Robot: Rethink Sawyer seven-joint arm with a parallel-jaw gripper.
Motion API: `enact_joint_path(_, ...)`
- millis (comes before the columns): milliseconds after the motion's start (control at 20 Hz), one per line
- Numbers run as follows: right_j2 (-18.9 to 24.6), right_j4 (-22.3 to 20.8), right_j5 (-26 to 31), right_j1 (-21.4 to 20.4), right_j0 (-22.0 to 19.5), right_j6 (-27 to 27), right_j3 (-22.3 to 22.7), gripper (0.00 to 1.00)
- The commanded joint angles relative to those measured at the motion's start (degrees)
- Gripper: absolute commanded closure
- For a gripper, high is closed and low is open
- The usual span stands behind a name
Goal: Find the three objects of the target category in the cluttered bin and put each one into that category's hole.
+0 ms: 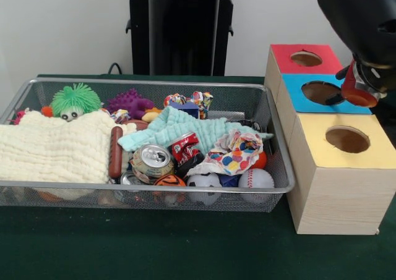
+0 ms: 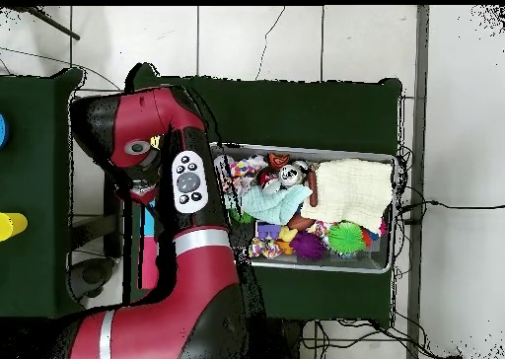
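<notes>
The arm [image 2: 187,276] was glossy red with black joints, a silver band, and a white oval button panel [image 2: 188,181]; its black pedestal [image 1: 183,29] stood behind.

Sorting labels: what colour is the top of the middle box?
Blue; the middle box shows best in the front view.

From my seat I see the arm [image 1: 365,26] hanging over the blue-topped box [image 1: 318,93], partly covering its hole [image 1: 320,92]. The red-topped box [image 1: 303,59] sits behind it, the yellow-topped box [image 1: 340,172] in front. The wire basket [image 1: 148,186] beside them holds a cream cloth [image 1: 52,147], a crushed can [image 1: 152,159] and a baseball [image 1: 256,178].
</notes>
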Motion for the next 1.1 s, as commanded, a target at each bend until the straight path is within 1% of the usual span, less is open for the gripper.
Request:
enact_joint_path(50, -0.90, -2.45, 4.85, 0.67, -0.10, 11.11, 0.58, 0.00)
enact_joint_path(300, -3.18, -6.52, 5.37, -2.05, -0.23, 4.89, -1.95, 0.00)
enact_joint_path(550, -2.92, -8.70, 6.93, -3.57, -1.69, -0.29, -4.65, 0.00)
enact_joint_path(900, -0.76, -9.43, 7.50, -4.43, -4.92, -5.88, -5.29, 0.00)
enact_joint_path(1000, -0.34, -9.44, 6.41, -4.65, -6.00, -7.25, -4.75, 0.00)
enact_joint_path(1100, 0.40, -8.90, 4.16, -4.82, -7.23, -8.05, -3.94, 0.00)
